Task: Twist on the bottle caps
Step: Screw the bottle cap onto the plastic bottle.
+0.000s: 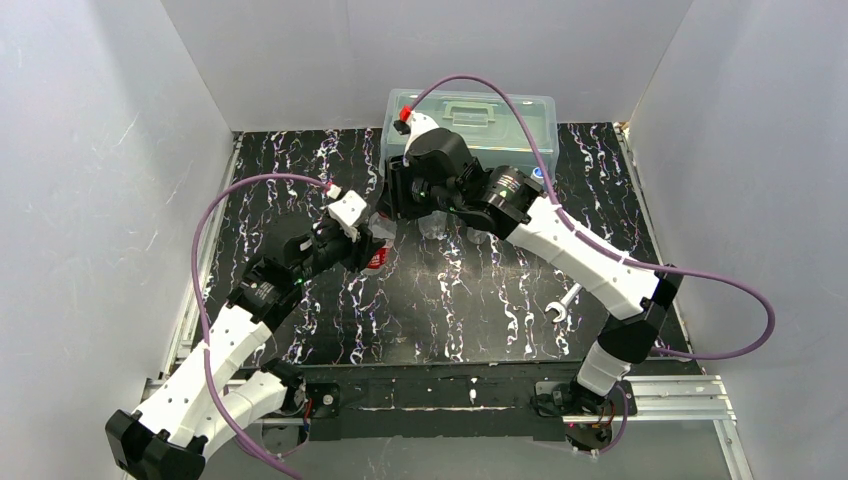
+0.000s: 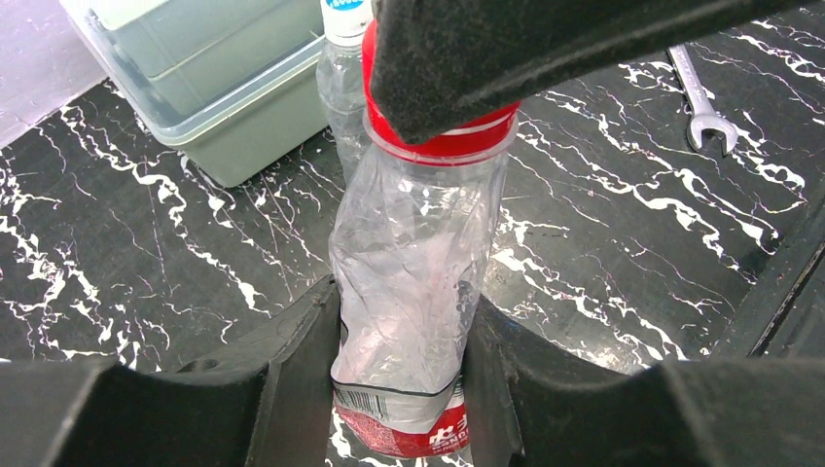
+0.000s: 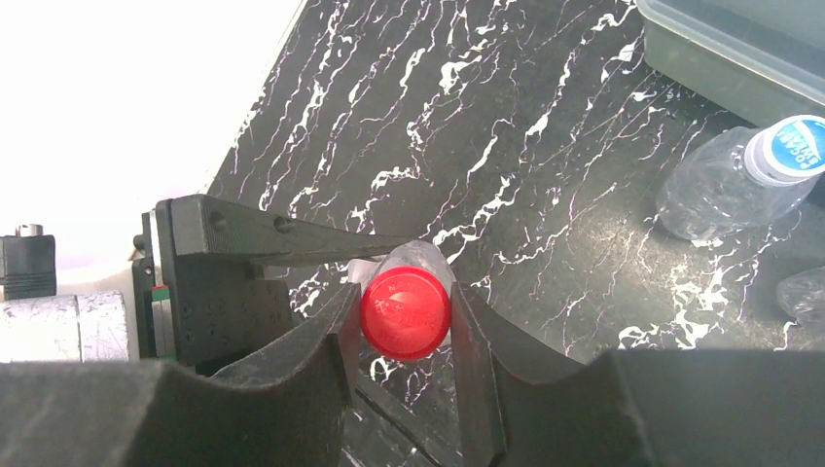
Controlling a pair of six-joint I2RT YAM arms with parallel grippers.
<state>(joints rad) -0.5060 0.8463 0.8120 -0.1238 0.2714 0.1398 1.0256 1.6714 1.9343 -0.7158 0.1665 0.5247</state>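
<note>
Black marbled table (image 1: 480,300), lidded box (image 1: 470,115) at its far edge. Red-label bottle (image 2: 413,263) is held upright above the table, long axis vertical, body pinched from the side by left gripper (image 2: 401,321). Right gripper (image 3: 404,304) sits directly above, clamped on red cap (image 2: 438,146) at the neck. Blue-capped bottle (image 3: 739,180) is near, wrench (image 2: 702,107) well apart; neither seems in the way.

Red cap (image 3: 405,313), black white-veined table (image 3: 486,97)

Barcode (image 2: 365,401) and illegible white characters on the red label (image 2: 404,433), unreadable print on the blue-and-white cap (image 3: 800,148)
</note>
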